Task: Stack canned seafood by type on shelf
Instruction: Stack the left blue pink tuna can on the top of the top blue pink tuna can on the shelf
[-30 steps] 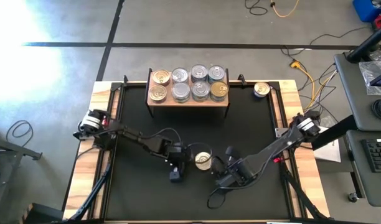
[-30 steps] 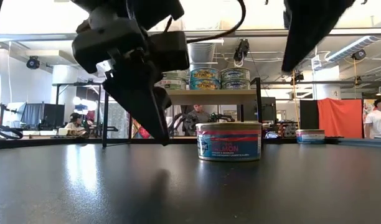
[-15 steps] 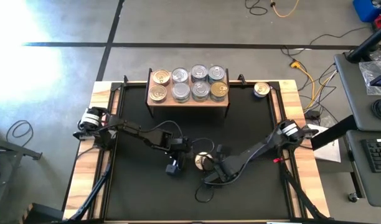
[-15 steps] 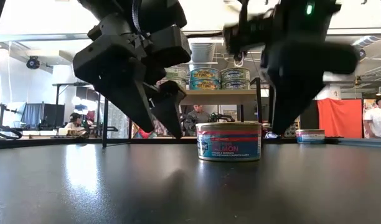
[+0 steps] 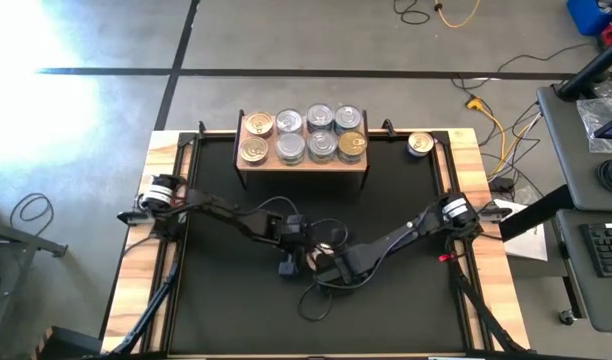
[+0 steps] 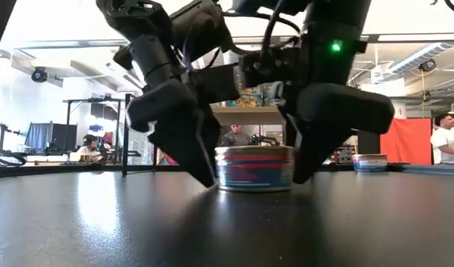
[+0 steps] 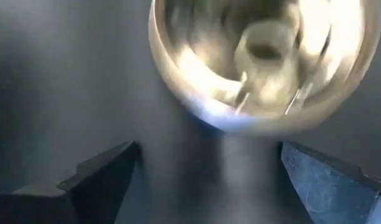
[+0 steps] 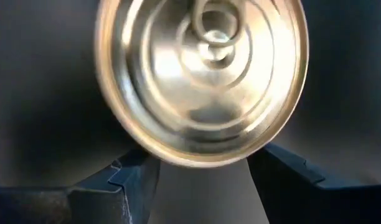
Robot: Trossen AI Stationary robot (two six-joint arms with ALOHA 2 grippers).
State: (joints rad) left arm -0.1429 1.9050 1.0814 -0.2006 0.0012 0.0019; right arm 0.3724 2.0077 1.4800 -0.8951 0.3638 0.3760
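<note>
I am looking at both arms converging on a single can standing upright on the black table, out in the middle, well apart from the shelf. In the low view the can is showing a red and blue label band. The left gripper is sitting just beside the can on one side, its fingers spread apart; in its wrist view the can is lying ahead of the spread fingers, not between them. The right gripper is standing at the can's other side, fingers likewise spread, with the gold lid filling its wrist view just beyond the tips. I am seeing no clamping on the can from either side; whether any fingertip is touching the can wall, I cannot tell.

The shelf is standing at the table's far edge, carrying eight cans in two rows of four, gold lids at the left end and one at the near right. One more gold-lidded can is sitting on the table's far right corner, beside the shelf.
</note>
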